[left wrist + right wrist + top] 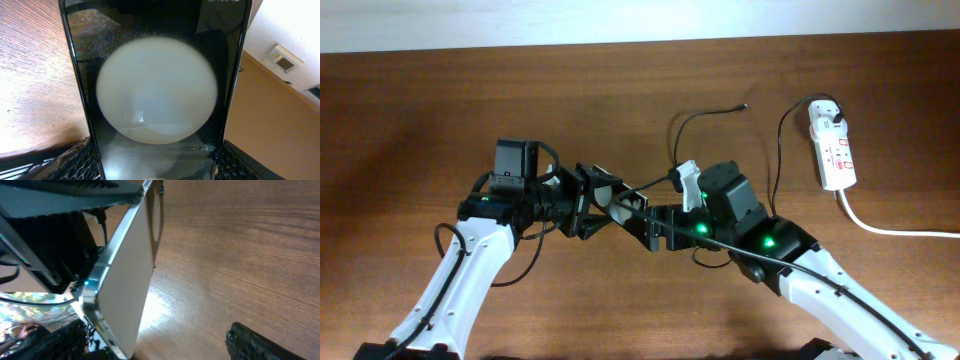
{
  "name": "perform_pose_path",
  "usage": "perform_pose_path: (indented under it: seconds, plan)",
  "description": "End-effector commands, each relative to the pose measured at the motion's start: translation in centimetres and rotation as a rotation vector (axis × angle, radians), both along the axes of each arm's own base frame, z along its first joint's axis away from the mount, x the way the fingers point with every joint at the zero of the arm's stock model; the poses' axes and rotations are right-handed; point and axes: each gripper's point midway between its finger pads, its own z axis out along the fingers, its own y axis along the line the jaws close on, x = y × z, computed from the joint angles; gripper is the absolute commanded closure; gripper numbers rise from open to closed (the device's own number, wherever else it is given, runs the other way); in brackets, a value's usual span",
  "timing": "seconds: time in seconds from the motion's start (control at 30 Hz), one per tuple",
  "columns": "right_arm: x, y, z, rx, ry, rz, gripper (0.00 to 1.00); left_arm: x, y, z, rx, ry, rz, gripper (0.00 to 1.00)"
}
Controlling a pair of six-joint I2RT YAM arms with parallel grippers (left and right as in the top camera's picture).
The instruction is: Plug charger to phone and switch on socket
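The phone (pixel 620 200) is held up off the table at the middle, tilted on edge. My left gripper (pixel 588 200) is shut on its lower end; in the left wrist view its glossy black face (pixel 157 90) with a big white round spot fills the frame between both fingers (pixel 157 167). My right gripper (pixel 655 225) is open just right of the phone; in the right wrist view (pixel 165 345) the phone's pale back (pixel 127 280) stands beside its left finger. The charger's tip (pixel 744 105) lies loose on the table. Its dark plug (pixel 832 118) sits in the socket (pixel 837 155).
The thin black charger cable (pixel 677 130) loops across the table behind my right arm. The socket's thick white cord (pixel 890 230) runs off to the right edge. A wall and a small wall panel (pixel 282 60) show behind the phone in the left wrist view.
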Motion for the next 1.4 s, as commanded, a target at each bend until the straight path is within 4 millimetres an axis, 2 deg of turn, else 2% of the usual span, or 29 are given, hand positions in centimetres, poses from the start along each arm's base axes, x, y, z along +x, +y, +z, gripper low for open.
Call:
perform_pose_path:
  seconds: [0.0, 0.07, 0.27, 0.43, 0.57, 0.7, 0.8, 0.83, 0.87, 0.9, 0.97, 1.0, 1.07, 1.13, 1.2, 1.23, 1.27, 1.3, 1.37]
  plan:
    - [1.6, 0.9, 1.2, -0.018, -0.118, -0.044, 0.15, 0.1, -0.2, 0.5, -0.022, 0.02, 0.02, 0.3]
    - [2.4, 1.4, 1.7, -0.019, -0.172, -0.07, 0.23, 0.1, -0.2, 0.5, -0.021, 0.02, 0.02, 0.3]
    - [3.7, 2.7, 0.4, -0.014, -0.184, -0.073, 0.55, 0.2, -0.2, 0.5, -0.021, 0.02, 0.02, 0.29]
    - [4.2, 3.3, 1.0, 0.039, -0.166, -0.103, 0.69, 0.2, -0.2, 0.5, -0.021, 0.02, 0.02, 0.28]
    - [2.9, 4.5, 1.0, 0.047, -0.157, -0.075, 0.75, 0.1, -0.2, 0.5, -0.021, 0.02, 0.02, 0.28]
    - [2.8, 4.6, 1.0, 0.048, -0.155, -0.071, 0.87, 0.1, -0.2, 0.6, -0.024, 0.021, 0.018, 0.28]
    - [2.8, 4.5, 0.9, 0.045, -0.153, -0.072, 0.91, 0.1, -0.2, 0.6, -0.024, 0.02, 0.018, 0.28]
    - [2.8, 4.5, 0.9, 0.045, -0.153, -0.072, 0.94, 0.1, -0.2, 0.6, -0.024, 0.02, 0.018, 0.24]
    - [2.8, 4.5, 0.9, 0.045, -0.152, -0.072, 0.96, 0.1, -0.2, 0.6, -0.025, 0.02, 0.017, 0.01]
    - [2.9, 4.5, 0.9, 0.047, -0.152, -0.072, 0.96, 0.1, -0.2, 0.8, -0.038, 0.018, 0.013, 0.01]
    - [2.8, 4.5, 1.1, 0.051, -0.154, -0.071, 0.96, 1.2, -0.7, 3.4, -0.124, -0.154, -0.07, 0.01]
    - [2.8, 4.4, 1.6, 0.06, -0.162, -0.071, 0.96, 2.1, -0.5, 6.0, -0.166, -0.319, -0.113, 0.01]
    - [3.0, 3.9, 2.7, 0.107, -0.135, -0.097, 0.96, 2.0, 0.3, 8.6, -0.124, -0.531, -0.154, 0.01]
    - [3.3, 2.9, 3.4, 0.198, -0.019, -0.12, 0.96, 0.6, 1.2, 12.4, -0.05, -0.804, -0.212, 0.01]
    - [3.4, 2.0, 4.0, 0.275, 0.077, -0.094, 0.96, -2.8, 2.5, 15.8, 0.089, -1.039, -0.239, 0.01]
    - [3.2, 1.3, 4.5, 0.331, 0.142, -0.063, 0.96, -5.0, 4.3, 15.1, 0.254, -1.019, -0.186, 0.01]
    - [3.0, 0.9, 4.9, 0.363, 0.179, -0.04, 0.96, -6.4, 6.2, 13.6, 0.382, -0.942, -0.121, 0.01]
    - [2.8, 0.5, 5.3, 0.388, 0.201, -0.015, 0.96, -8.5, 9.0, 11.2, 0.548, -0.813, -0.043, 0.01]
    - [2.8, -0.1, 5.6, 0.41, 0.216, 0.002, 0.96, -12.9, 12.8, 7.3, 0.751, -0.598, 0.005, 0.01]
